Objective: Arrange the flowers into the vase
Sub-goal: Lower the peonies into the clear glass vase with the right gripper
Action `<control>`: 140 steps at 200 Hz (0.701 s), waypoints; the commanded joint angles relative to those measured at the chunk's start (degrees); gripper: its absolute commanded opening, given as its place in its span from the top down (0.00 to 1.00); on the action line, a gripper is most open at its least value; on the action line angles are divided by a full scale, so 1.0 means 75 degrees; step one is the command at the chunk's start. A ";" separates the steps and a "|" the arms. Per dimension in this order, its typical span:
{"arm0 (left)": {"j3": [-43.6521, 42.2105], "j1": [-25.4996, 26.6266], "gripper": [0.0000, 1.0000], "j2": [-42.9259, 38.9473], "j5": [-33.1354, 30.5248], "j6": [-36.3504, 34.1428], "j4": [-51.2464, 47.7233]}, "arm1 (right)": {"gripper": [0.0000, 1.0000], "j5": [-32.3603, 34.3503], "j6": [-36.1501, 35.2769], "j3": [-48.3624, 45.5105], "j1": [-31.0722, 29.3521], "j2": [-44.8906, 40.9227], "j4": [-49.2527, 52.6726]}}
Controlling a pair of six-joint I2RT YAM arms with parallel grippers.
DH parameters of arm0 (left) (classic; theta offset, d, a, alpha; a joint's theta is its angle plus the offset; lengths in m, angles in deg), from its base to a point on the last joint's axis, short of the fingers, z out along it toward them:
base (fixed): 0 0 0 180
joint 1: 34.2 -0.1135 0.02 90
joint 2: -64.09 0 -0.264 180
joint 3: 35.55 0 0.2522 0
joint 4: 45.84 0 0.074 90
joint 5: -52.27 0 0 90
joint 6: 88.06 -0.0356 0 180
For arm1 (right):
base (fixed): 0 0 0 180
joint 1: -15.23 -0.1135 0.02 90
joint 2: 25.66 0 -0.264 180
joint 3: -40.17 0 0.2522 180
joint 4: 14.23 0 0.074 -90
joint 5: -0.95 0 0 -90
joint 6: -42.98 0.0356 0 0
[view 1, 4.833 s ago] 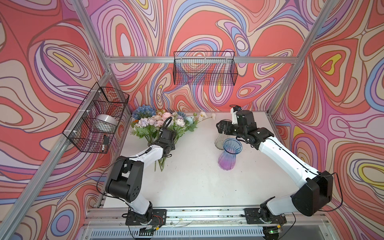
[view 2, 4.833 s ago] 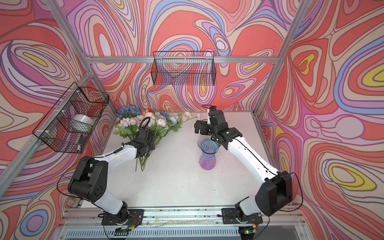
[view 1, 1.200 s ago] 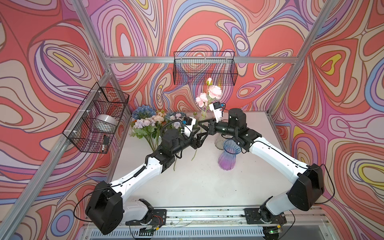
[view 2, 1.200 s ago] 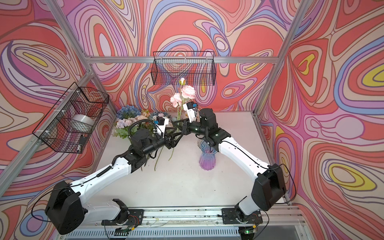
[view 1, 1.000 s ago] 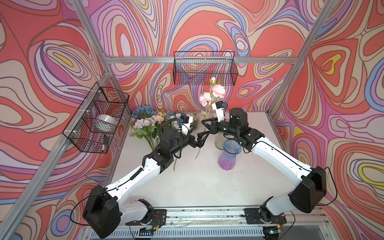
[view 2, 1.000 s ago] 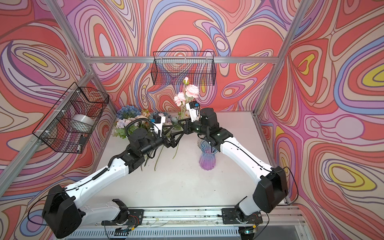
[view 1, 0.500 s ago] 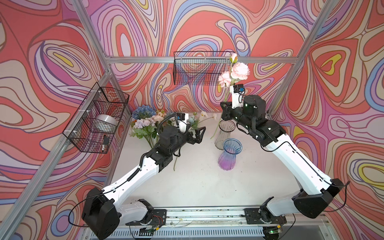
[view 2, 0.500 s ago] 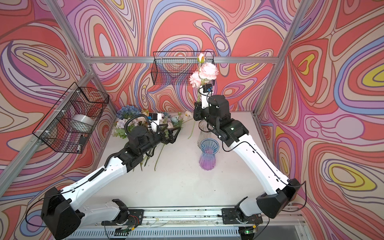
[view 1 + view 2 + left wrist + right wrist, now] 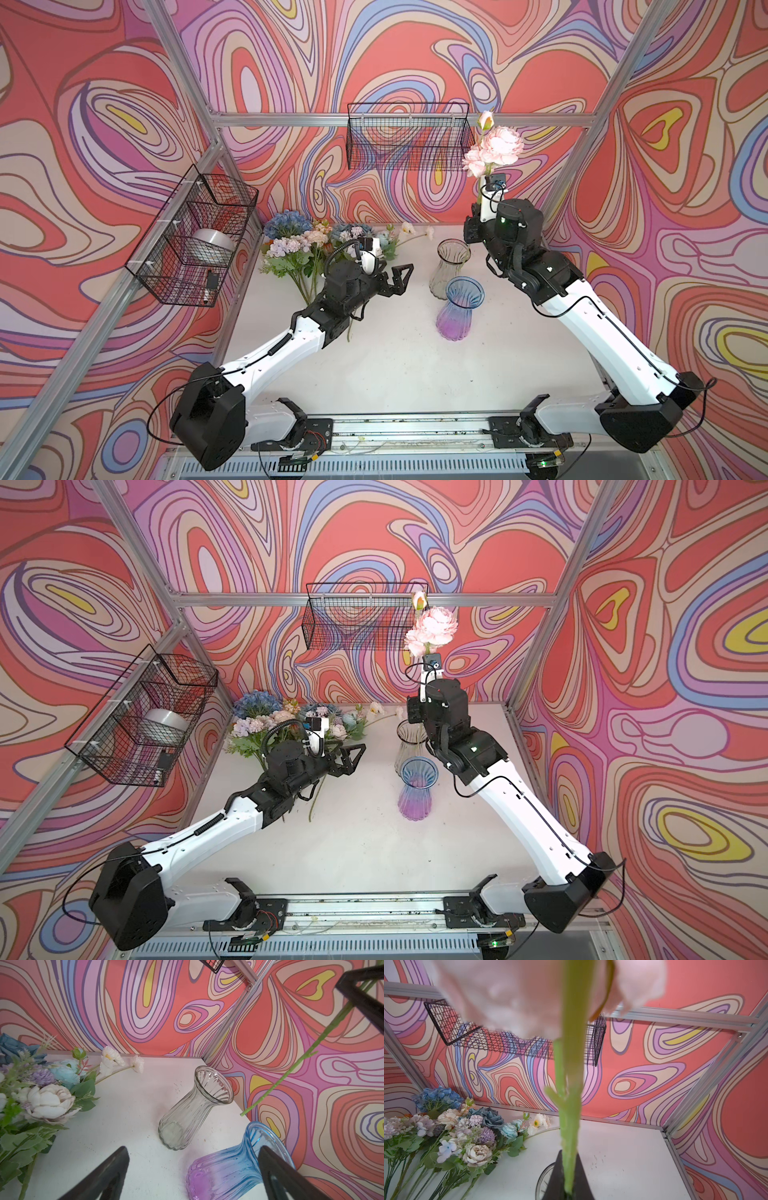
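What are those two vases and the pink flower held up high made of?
Clear vase: likely ribbed glass, see-through and glossy. Blue-to-purple vase: probably tinted glass, translucent with ribs. Pink flower: seemingly fabric petals on a matte plastic stem, with moulded nubs.

your left arm (image 9: 286, 349) is stretching forward and low from its base, the elbow sitting near the rail and the wrist lying almost level. your left gripper (image 9: 401, 276) is pointing toward the middle of the workspace, its jaws standing wide apart and gripping nothing. your right arm (image 9: 602, 328) is climbing steeply from its base toward the back, carrying its wrist high. your right gripper (image 9: 471, 232) is facing toward your left side, jaws pinching tight on a green stem (image 9: 569, 1105) that is running up past the wrist camera (image 9: 495, 183).
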 commanded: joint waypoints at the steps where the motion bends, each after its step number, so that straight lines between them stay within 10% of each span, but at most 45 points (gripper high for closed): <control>1: -0.0069 0.0020 0.00 0.0294 0.0287 0.0228 0.0201 | 1.00 -0.0006 0.0083 0.0023 -0.0024 -0.0678 0.0240; 140: -0.0650 0.0014 0.00 0.0153 -0.0570 0.0783 -0.0392 | 1.00 -0.1868 0.1465 -0.3588 -0.0024 -0.2020 -0.0728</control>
